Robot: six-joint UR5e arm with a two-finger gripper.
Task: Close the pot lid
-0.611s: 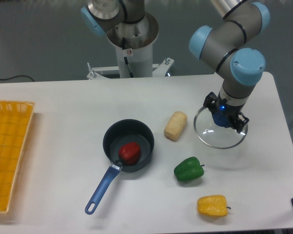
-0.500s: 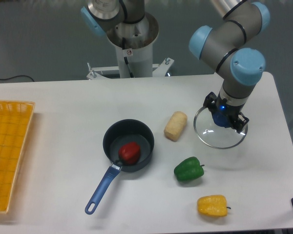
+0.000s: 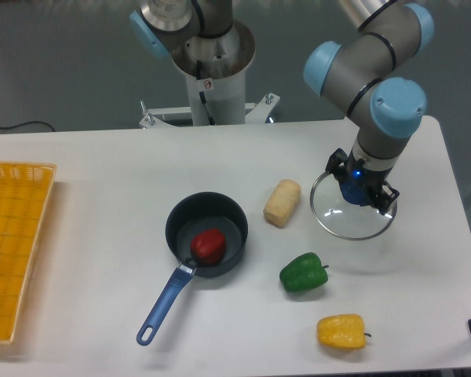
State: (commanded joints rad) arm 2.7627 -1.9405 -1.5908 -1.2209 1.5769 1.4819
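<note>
Lid [image 3: 353, 212] hangs at about 3 o'clock above the table [image 3: 102, 157], well apart from the pot [image 3: 207, 233], which stands near the middle with its handle running out toward 7 o'clock. My gripper [image 3: 363, 188] is down over the lid's blue knob, with 1 finger showing on either side of it. The fingers have clamped the knob, and the lid hangs clear of the table.

I judge this to be the carry step: the lid is grasped and lifted, but not yet on the pot.

Next, the lid must go across toward 9 o'clock. A pale bread roll [image 3: 282, 203] lies between lid and pot, so the rim needs to pass above it. A green pepper [image 3: 304, 272] sits at 7 o'clock from the lid, near the path but below it.

A red pepper [image 3: 208, 246] lies inside the pot. It looks low enough for the lid to seat, though I would lower gently and centre the rim on the pot's edge.
</note>
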